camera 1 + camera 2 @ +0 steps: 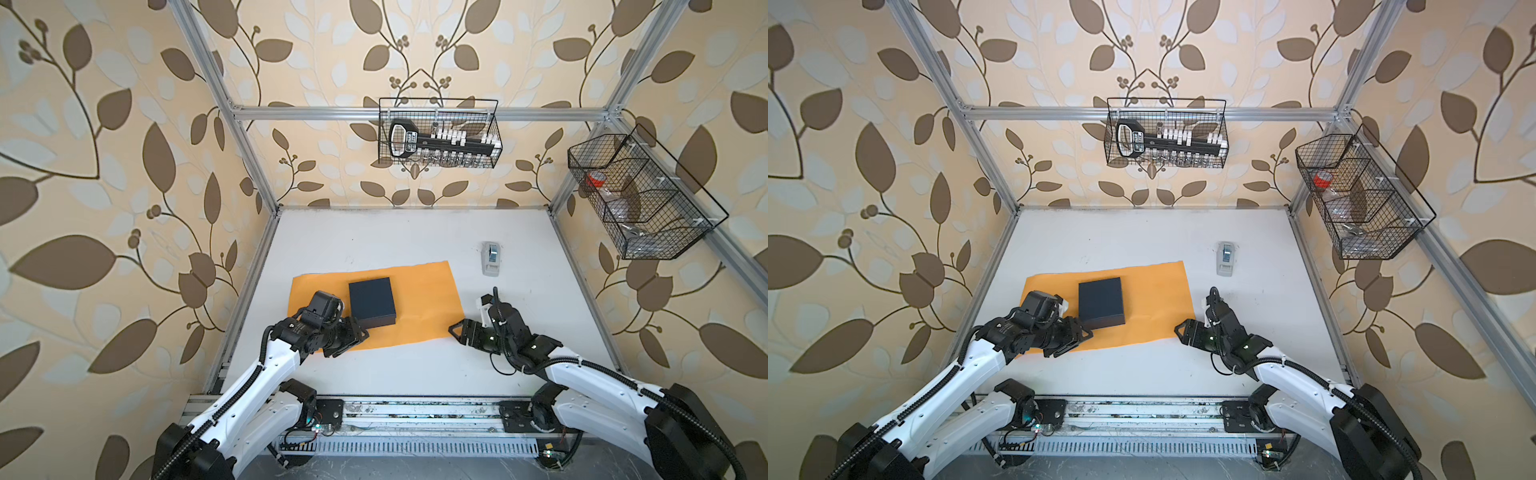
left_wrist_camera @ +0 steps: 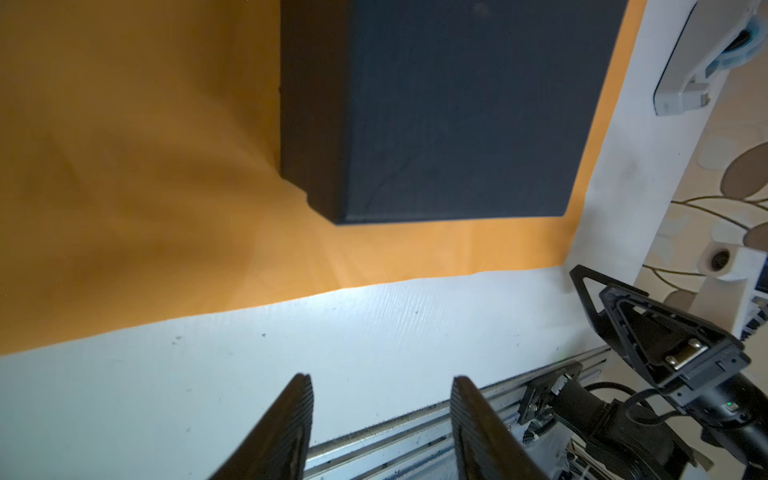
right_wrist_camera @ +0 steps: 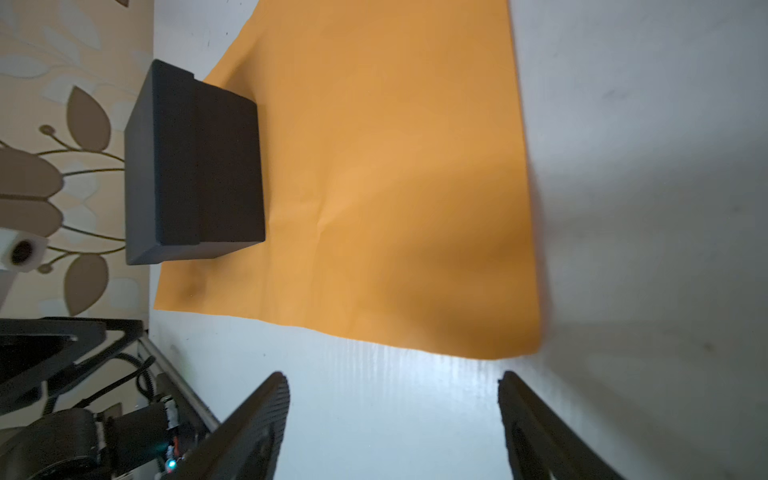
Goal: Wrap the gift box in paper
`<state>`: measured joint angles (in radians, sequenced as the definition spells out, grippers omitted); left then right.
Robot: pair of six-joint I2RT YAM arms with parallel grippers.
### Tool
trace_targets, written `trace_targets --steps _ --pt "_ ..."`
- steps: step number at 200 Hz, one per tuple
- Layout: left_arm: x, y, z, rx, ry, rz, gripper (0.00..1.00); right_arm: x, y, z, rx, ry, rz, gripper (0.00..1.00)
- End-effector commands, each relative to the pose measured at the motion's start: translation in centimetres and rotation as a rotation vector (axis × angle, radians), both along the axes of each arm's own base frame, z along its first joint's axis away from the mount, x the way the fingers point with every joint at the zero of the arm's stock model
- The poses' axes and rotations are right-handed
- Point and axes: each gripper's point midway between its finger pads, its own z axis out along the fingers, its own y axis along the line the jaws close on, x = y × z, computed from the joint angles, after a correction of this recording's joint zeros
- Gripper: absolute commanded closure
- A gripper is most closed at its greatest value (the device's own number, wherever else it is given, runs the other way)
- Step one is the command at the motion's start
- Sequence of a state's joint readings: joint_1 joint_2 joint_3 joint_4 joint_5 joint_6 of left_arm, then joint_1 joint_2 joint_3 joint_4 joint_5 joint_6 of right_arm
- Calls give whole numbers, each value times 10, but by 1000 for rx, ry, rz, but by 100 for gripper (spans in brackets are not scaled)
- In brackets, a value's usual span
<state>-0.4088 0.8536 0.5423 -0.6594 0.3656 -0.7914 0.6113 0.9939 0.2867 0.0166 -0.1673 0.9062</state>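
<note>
Gift box [image 1: 371, 301]: black, lid on, standing near the middle of the paper and turned slightly askew to the sheet's edges.
Paper [image 1: 419, 299]: orange sheet spread on the white table [image 1: 374, 232], unfolded, with soft ripples near the box.
Left gripper [image 1: 349, 343]: low over the paper's near edge, just beside the box's near left corner. In the left wrist view its fingers [image 2: 301, 399] stand partly apart with only table between them, grasping nothing.
Right gripper [image 1: 456, 334]: over bare table just beside the paper's near right corner. Its fingers [image 3: 278, 395] are spread wide and empty.
Tape dispenser [image 1: 491, 257]: grey-white, on the table beyond the paper's far right corner, apart from it.
Wire baskets [image 1: 440, 133]: one on the back rail, another [image 1: 640, 195] on the right rail.
</note>
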Motion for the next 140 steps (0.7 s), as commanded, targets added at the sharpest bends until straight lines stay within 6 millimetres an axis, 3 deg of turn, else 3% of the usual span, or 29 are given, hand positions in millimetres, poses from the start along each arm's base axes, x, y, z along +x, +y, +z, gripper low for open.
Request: trace_targets --steps 1,32,52,140 --pt "8 -21 7 -75 -22 28 46 5 10 9 145 -20 -104 21" --pt "18 -47 -1 -63 -63 -3 48 5 12 12 198 -42 -150 22" --pt "25 -53 -10 -49 -83 11 48 3 10 11 243 -38 -183 21" --pt "46 -40 -42 63 -134 82 48 -4 10 6 339 3 -251 24"
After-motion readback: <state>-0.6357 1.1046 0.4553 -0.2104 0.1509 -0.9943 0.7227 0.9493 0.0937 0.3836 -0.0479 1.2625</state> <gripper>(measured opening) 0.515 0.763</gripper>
